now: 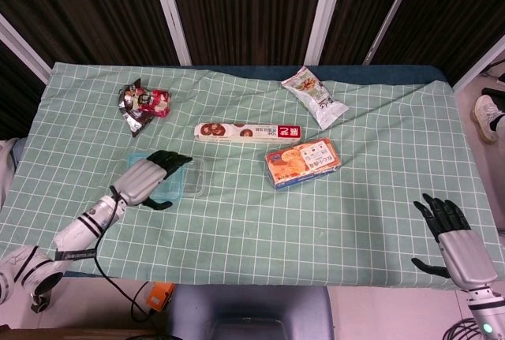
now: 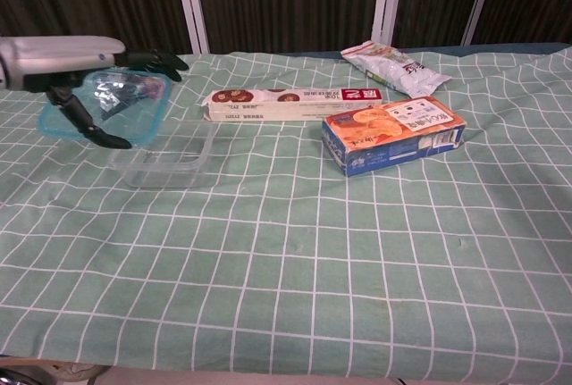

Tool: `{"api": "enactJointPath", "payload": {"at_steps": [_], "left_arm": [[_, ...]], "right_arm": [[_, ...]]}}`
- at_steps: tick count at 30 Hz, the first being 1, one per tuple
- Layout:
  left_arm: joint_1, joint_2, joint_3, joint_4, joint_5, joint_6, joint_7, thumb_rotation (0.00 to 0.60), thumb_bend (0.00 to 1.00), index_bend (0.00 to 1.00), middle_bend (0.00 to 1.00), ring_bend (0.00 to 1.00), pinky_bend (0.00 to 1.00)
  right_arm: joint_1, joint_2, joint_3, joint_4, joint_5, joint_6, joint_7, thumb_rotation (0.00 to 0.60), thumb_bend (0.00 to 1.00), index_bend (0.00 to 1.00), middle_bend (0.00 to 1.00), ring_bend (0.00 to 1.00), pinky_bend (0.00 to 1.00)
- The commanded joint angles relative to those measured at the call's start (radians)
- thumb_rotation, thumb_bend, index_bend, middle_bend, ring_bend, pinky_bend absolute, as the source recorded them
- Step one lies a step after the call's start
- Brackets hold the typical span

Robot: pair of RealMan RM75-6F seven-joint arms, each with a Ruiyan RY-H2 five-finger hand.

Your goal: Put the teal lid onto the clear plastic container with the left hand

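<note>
While left hand [image 2: 85, 68] grips teal lid [image 2: 107, 104] | lid under fingers (thumb below) | above clear container [image 2: 165, 157]

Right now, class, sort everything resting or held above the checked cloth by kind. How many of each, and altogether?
Snack bags: 2
Biscuit boxes: 2
Clear container: 1
Teal lid, held by the left hand: 1
Total: 6

Printed panels are showing on the long biscuit box [image 2: 293, 102] and orange box [image 2: 393, 132], but no lettering is resolving legibly.
</note>
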Motion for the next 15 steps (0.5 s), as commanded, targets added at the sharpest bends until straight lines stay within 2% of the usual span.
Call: {"api": "enactJointPath", "payload": {"at_steps": [1,5,10,15], "left_arm": [[-0.092,-0.038,-0.024,0.032,-0.056,-0.136,0.067,0.600,0.26,0.00,0.25,0.65,0.79],[-0.131,-0.060,-0.041,0.047,-0.102,-0.197,0.096,0.600,0.28,0.00,0.24,0.64,0.76],[-0.144,-0.075,-0.071,0.043,-0.168,-0.236,0.014,0.600,0.28,0.00,0.24,0.64,0.75],[-0.155,-0.088,-0.064,0.073,-0.140,-0.252,-0.040,0.600,0.29,0.00,0.24,0.64,0.71]], "right_arm": [[0.000,0.003,0.003,-0.001,0.005,0.001,0.008,0.600,0.19,0.00,0.00,0.00,0.00],[0.002,0.003,0.006,0.000,0.016,-0.006,0.006,0.600,0.19,0.00,0.00,0.00,0.00],[0.006,0.003,0.005,-0.003,0.017,-0.015,0.000,0.600,0.19,0.00,0.00,0.00,0.00],[0.008,0.004,0.003,-0.006,0.016,-0.020,-0.001,0.600,0.19,0.00,0.00,0.00,0.00]]}}
